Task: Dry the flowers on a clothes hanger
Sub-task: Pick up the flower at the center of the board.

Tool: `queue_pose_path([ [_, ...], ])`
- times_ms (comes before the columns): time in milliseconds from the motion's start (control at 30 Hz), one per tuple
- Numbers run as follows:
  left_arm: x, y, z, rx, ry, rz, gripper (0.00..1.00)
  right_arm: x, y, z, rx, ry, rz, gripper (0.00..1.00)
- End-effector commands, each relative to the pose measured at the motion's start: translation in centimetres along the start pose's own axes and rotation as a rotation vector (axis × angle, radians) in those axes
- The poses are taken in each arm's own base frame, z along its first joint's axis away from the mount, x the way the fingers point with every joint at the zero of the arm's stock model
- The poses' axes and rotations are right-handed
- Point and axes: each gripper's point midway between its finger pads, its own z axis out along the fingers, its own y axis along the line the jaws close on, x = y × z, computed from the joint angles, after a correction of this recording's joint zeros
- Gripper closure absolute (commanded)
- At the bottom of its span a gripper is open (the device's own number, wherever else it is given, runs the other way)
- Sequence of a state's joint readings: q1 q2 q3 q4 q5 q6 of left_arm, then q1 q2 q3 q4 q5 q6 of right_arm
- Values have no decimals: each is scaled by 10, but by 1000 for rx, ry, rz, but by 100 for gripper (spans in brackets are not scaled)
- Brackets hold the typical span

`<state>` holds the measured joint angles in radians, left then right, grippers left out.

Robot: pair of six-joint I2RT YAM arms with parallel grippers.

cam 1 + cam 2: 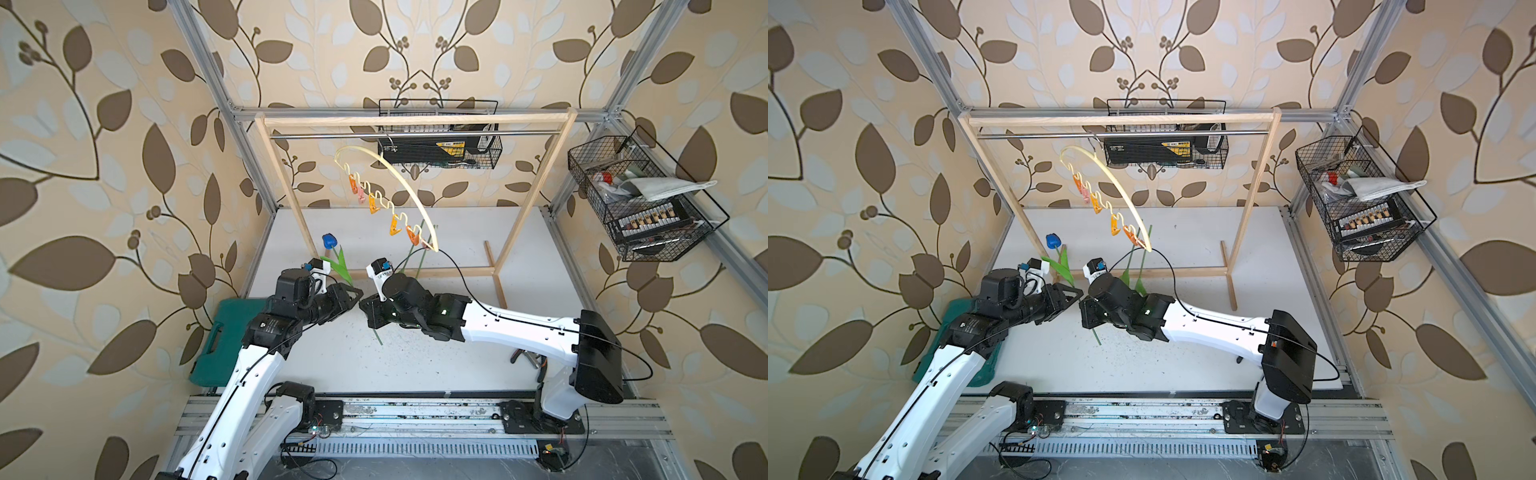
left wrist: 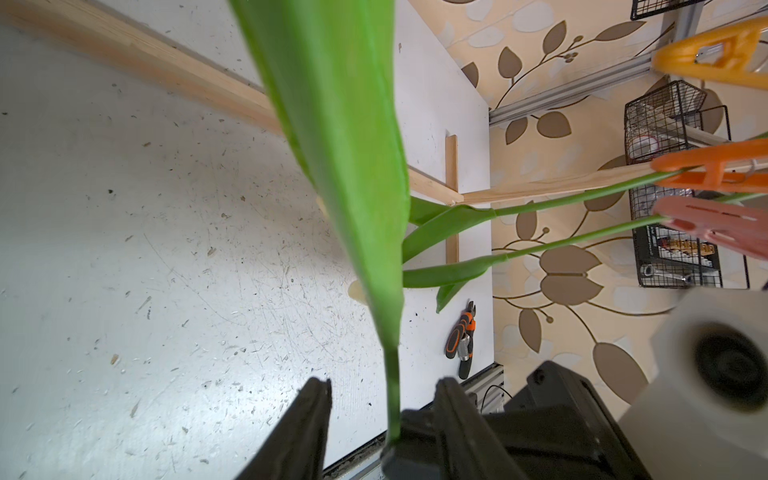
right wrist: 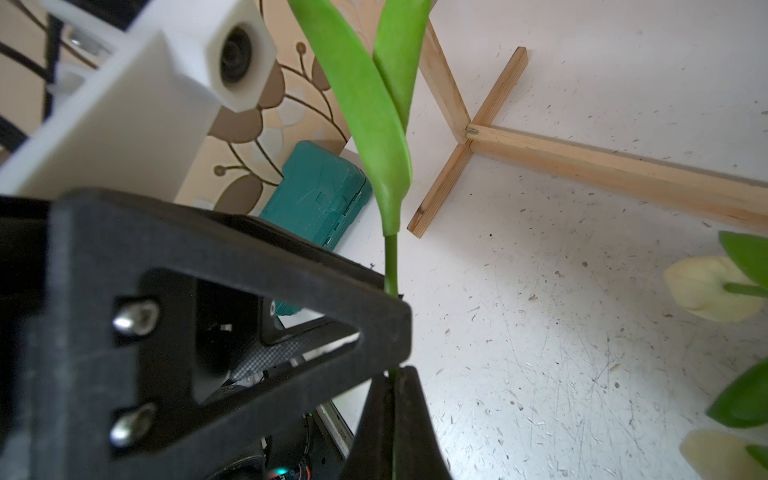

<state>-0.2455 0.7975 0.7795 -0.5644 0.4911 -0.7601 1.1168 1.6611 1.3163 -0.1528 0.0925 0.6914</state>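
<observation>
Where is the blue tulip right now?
In both top views the blue tulip stands left of centre, near the wooden rack's left post, its stem clamped in the right tool.

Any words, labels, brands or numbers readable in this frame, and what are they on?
No text can be read in any view.
Yellow label on the black box in the back wire basket: print too blurred.
Sticker on the left arm's motor: print too small.

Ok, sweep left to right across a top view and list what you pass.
Green case → blue tulip → wooden rack foot → wire basket on the side wall.
</observation>
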Motion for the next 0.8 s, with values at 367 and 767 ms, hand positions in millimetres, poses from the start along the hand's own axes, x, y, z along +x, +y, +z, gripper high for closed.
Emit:
queue_pose_path([
  [367, -9, -3, 13, -6, -34, -3, 71, -5, 11, -9, -47, -13, 6, 100],
  [767, -8, -2, 12, -18, -27, -18, 90, -2, 12, -2, -47, 4, 5, 100],
])
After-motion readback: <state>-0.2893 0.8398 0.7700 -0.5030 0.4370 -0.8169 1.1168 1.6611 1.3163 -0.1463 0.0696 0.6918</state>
